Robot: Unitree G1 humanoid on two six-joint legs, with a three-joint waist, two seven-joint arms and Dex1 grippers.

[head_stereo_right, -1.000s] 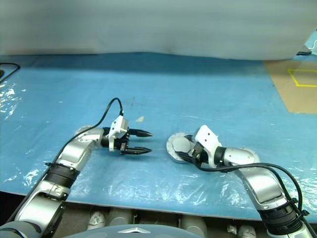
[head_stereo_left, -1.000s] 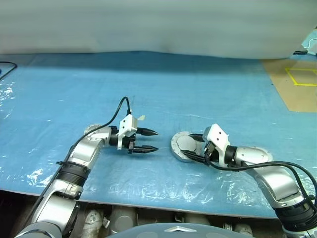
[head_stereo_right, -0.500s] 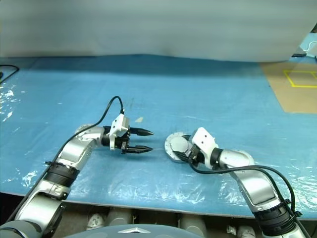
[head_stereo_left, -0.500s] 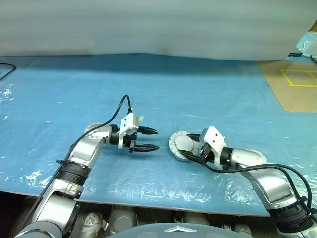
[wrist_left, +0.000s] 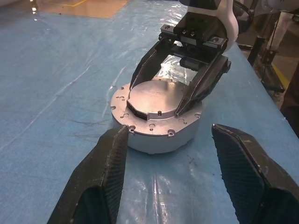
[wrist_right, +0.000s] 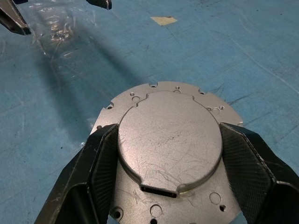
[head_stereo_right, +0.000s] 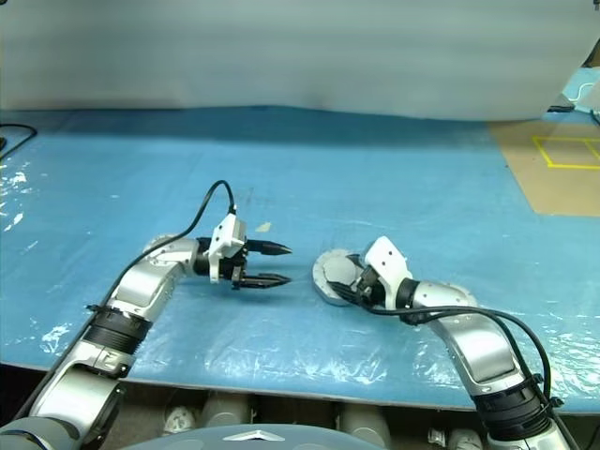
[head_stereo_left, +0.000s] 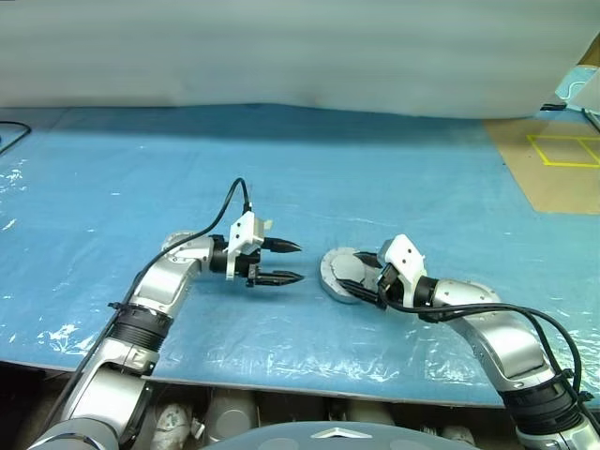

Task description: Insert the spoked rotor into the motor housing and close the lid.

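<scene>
R gripper [wrist_left: 187, 77] has its fingers set wide on both sides of the raised lid [wrist_right: 169, 140] atop the motor housing [wrist_left: 154, 135], touching its edge, nothing lifted; L gripper [head_stereo_left: 281, 262] hangs spread and empty, pointing at the housing from nearby. Risk, imo: off-centre squeeze could skid the assy on the slick blue sheet [head_stereo_left: 375, 169]. Lid lies flat, face up, axis vertical, notch toward R wrist.

- motor housing [wrist_left: 161, 133]: silver-grey metal; flange dotted with small dark holes
- lid [wrist_right: 169, 141]: matte silver, fine scratches, dark notch at one edge
- right gripper [wrist_left: 180, 91]: black textured fingers on a white body
- left gripper [head_stereo_left: 289, 262]: black fingers, white mount
- table cover [head_stereo_left: 375, 187]: bright blue under glossy clear plastic
- tape scrap [wrist_right: 163, 20]: pale yellow-beige
</scene>
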